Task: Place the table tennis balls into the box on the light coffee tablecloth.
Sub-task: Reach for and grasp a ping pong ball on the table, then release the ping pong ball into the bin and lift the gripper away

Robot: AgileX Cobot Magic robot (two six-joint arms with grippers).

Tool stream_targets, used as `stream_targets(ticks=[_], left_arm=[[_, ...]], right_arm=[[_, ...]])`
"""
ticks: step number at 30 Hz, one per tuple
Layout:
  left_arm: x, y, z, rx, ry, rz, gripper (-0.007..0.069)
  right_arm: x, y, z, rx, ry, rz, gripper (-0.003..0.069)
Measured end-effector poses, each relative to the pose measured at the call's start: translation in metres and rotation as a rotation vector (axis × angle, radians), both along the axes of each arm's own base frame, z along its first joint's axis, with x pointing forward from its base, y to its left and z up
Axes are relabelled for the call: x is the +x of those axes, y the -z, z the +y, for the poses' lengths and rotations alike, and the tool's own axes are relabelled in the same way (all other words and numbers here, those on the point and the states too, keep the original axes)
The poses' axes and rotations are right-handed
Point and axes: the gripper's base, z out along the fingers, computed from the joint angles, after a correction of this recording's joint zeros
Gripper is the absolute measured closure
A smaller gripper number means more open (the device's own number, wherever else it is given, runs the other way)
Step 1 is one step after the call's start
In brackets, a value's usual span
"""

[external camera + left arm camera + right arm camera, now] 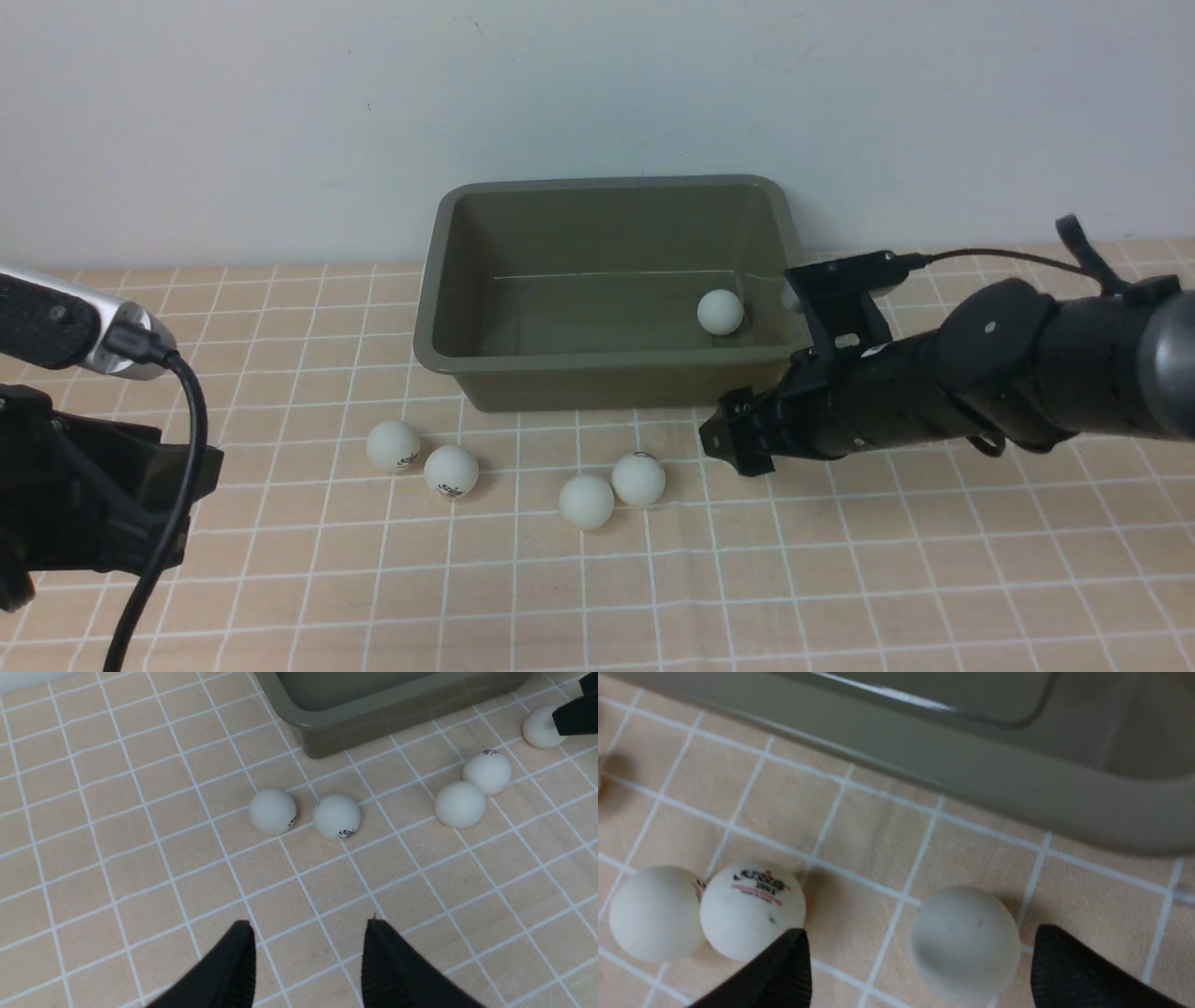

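Nearest to us, at the near left, the left tool point(308, 924) hangs over the light coffee tablecloth point(840, 579). Its two black fingers point(233, 970) stand moderately apart with only bare checked cloth between them, so it holds nothing.

Farther out, we see four table tennis balls point(451, 470) lying on the cloth in front of the box point(607, 387). The left pair point(393, 444) sit just beside each other with a sliver of cloth between them, and both show a small dark logo. The right pair point(586, 501) touch, and the farther one of the two has its printed logo turned upward.

Just to the right of that pair, the right tool point(922, 931) reaches in from the right, still a little above the cloth near the box's front right corner. Its jaws are spread wide. A fifth ball point(964, 942) rests on the cloth between them, with cloth showing on both sides of it, so we read it as loose and not gripped. From the front, the tool hides this ball.

Beyond, the olive-green box stands on the cloth close to the pale wall point(280, 112). One ball point(721, 311) lies on its floor near the right end.
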Motion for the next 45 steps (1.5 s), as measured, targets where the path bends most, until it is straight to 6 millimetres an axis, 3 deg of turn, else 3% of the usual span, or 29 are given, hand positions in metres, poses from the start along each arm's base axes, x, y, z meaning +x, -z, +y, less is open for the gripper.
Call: stream_targets(ticks=[10,13,16,20,24,25,28,34,36,40,45], left_arm=[[0.000,0.000,0.000,0.000,0.000,0.000,0.0365],[0.000,0.000,0.000,0.000,0.000,0.000,0.0365],[0.000,0.000,0.000,0.000,0.000,0.000,0.0365],[0.000,0.000,0.000,0.000,0.000,0.000,0.0365],[0.000,0.000,0.000,0.000,0.000,0.000,0.0365],[0.000,0.000,0.000,0.000,0.000,0.000,0.0365],[0.000,0.000,0.000,0.000,0.000,0.000,0.0365],[0.000,0.000,0.000,0.000,0.000,0.000,0.0365],[0.000,0.000,0.000,0.000,0.000,0.000,0.0365],[0.000,0.000,0.000,0.000,0.000,0.000,0.0365],[0.000,0.000,0.000,0.000,0.000,0.000,0.0365]], right_arm=[[0.010,0.029,0.002,-0.024,0.038,0.043,0.0091],[0.011,0.033,0.001,-0.036,0.047,0.035,0.0162],[0.012,0.033,0.001,-0.040,0.049,0.027,0.0312],[0.012,0.025,-0.004,-0.046,0.022,0.022,0.0298],[0.009,-0.011,-0.031,-0.031,-0.032,0.016,0.0298],[0.009,-0.011,-0.031,-0.031,-0.032,0.016,0.0298],[-0.003,-0.045,-0.055,-0.017,-0.094,0.037,0.0298],[-0.014,-0.085,-0.063,0.018,-0.154,-0.055,0.0298],[-0.009,-0.091,-0.061,0.041,-0.152,-0.078,0.0298],[0.020,-0.100,-0.049,0.116,-0.148,-0.115,0.0298],[0.075,-0.088,-0.030,0.156,-0.209,-0.107,0.0298]])
